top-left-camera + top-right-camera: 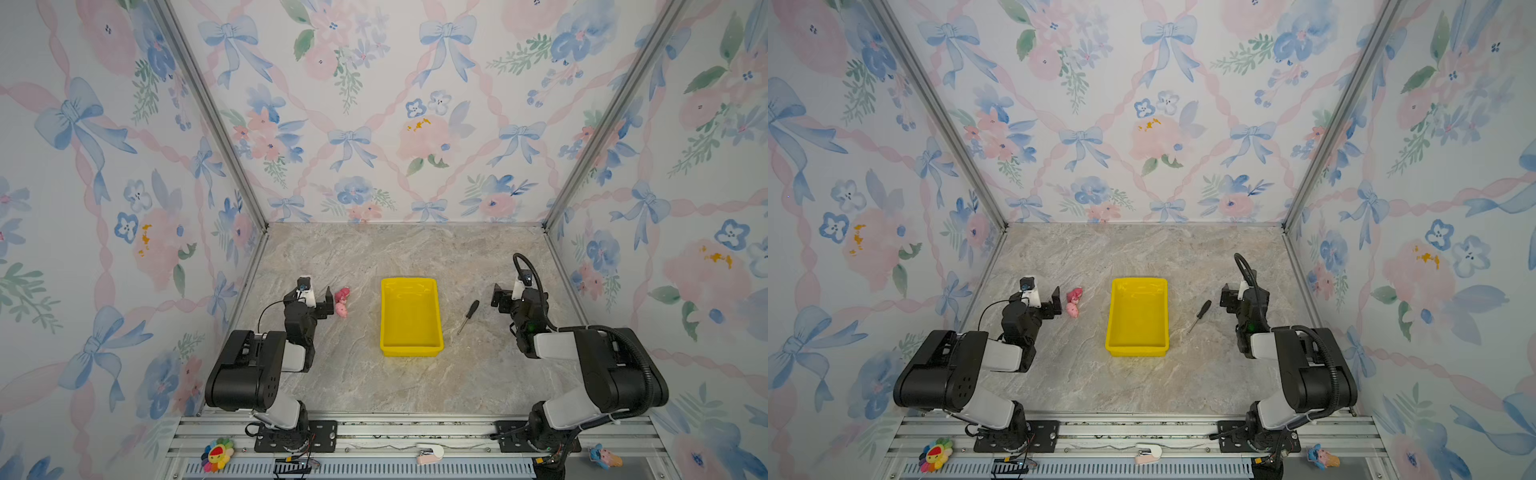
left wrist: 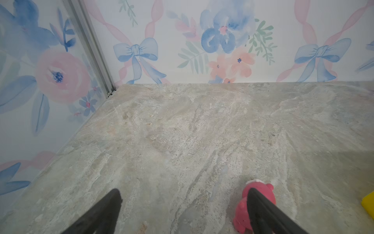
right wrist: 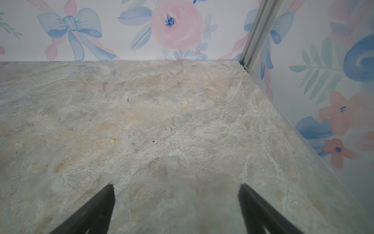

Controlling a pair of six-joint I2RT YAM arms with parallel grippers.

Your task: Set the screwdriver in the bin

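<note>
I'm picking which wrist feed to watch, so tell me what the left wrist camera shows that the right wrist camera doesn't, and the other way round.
Only the left wrist view shows the pink toy, partly behind one of the left gripper's fingers, and a yellow corner of the bin at the frame edge. Only the right wrist view shows the right gripper, with nothing but bare tabletop around it. Both share open, empty jaws, marbled tabletop, floral wallpaper and a metal corner post. Neither shows the screwdriver, which lies on the table beside the bin in both top views.

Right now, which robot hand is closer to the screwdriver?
The right hand. It sits open just beside the screwdriver, not touching. The left hand is far off, across the yellow bin, by the pink toy.
</note>
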